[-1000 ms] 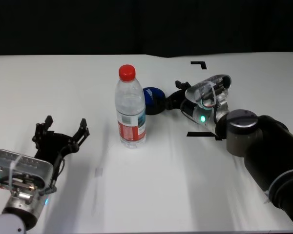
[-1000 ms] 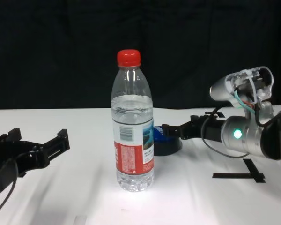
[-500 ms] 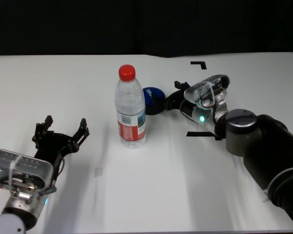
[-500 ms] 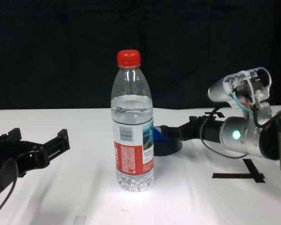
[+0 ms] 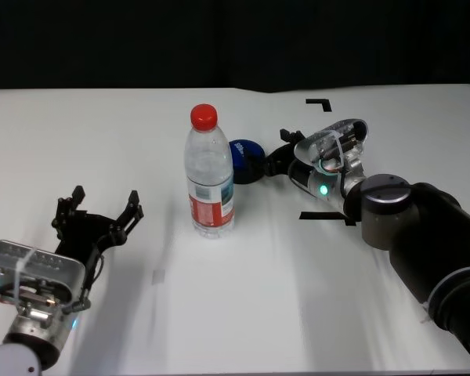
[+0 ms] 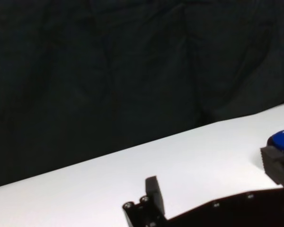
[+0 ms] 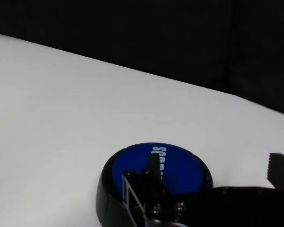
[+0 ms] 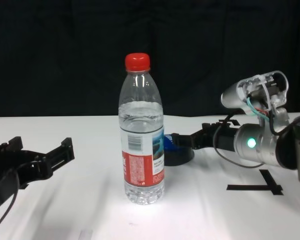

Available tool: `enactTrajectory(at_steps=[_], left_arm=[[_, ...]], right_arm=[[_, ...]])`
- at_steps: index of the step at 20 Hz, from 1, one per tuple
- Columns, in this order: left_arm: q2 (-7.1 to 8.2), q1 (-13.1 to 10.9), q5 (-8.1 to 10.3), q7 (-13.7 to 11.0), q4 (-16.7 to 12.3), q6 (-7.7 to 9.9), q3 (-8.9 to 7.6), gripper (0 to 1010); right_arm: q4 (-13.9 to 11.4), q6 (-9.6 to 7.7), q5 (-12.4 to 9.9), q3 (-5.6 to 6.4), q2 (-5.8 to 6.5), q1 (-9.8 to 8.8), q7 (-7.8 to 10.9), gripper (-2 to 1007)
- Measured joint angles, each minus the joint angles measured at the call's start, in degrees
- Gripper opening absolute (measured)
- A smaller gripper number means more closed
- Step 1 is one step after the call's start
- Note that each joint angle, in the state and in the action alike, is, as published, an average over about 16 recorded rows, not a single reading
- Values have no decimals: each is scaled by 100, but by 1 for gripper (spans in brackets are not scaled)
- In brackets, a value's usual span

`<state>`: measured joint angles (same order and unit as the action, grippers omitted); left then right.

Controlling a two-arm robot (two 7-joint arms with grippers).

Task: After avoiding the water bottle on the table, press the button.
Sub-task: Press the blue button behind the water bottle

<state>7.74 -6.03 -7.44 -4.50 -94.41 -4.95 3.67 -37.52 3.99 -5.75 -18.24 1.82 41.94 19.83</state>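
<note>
R claw (image 5: 276, 157) spread wide, one finger over your button (image 5: 244, 160) | bottle (image 5: 209, 174) upright beside btn | L claw (image 5: 96, 216) wide, parked on near-left desk (image 5: 102, 133)

Black right arm (image 5: 423, 235), silver wrist, green light.

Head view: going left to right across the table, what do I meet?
left gripper, parked and open → water bottle → button → right gripper, its fingertip over the button's dome.
</note>
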Motion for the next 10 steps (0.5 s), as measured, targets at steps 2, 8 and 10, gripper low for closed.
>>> enactTrajectory(at_steps=[2, 8, 10], left_arm=[[0, 0, 0, 0, 0, 0, 0, 1003], [0, 0, 0, 0, 0, 0, 0, 1003], [0, 0, 0, 0, 0, 0, 0, 1003]], right_arm=[[-41, 20, -3, 13, 5, -17, -3, 1003], [-330, 83, -34, 63, 45, -147, -31, 1003], [-490, 101, -51, 81, 68, -224, -50, 1003]])
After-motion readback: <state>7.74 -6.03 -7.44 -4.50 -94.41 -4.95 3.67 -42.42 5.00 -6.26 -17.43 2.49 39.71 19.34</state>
